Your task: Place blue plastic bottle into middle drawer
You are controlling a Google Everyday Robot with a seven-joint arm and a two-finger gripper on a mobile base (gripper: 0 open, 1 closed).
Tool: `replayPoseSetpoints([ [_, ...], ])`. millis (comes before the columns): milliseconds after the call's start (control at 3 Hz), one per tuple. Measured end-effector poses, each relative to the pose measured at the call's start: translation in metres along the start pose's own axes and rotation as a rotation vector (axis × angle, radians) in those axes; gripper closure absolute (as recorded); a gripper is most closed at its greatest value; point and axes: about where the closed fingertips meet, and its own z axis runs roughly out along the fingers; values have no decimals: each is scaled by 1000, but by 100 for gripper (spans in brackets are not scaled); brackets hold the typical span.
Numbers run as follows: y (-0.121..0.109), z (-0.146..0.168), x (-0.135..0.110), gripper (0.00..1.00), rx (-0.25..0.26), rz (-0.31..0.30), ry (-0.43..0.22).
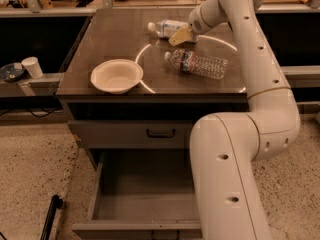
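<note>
blue plastic bottle (167, 27): lying on its side, back of table (110, 39)
my gripper (181, 35): just beside the bottle's right end; grip width, can't tell
handling: likely light, thin-walled, rolls easily; I'd take it mid-body across the label
middle drawer (145, 186): pulled out below

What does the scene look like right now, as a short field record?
blue plastic bottle: lying on its side at the far side of the table, cap pointing left
gripper: at that bottle's base end; grasp unclear
clear ribbed bottle: lying on its side, nearer the front edge
bowl: upright, front left of the table
middle drawer: pulled open, visible floor bare, right part hidden by the arm
upper drawer: shut
</note>
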Motion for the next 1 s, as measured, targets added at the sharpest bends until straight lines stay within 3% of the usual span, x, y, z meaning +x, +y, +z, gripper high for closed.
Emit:
replayPoseSetpoints([
  [333, 0, -3, -4, 64, -2, -2, -1],
  [667, 3, -9, -9, 67, -1, -2, -2],
  [1000, 2, -13, -13, 44, -1, -2, -2],
])
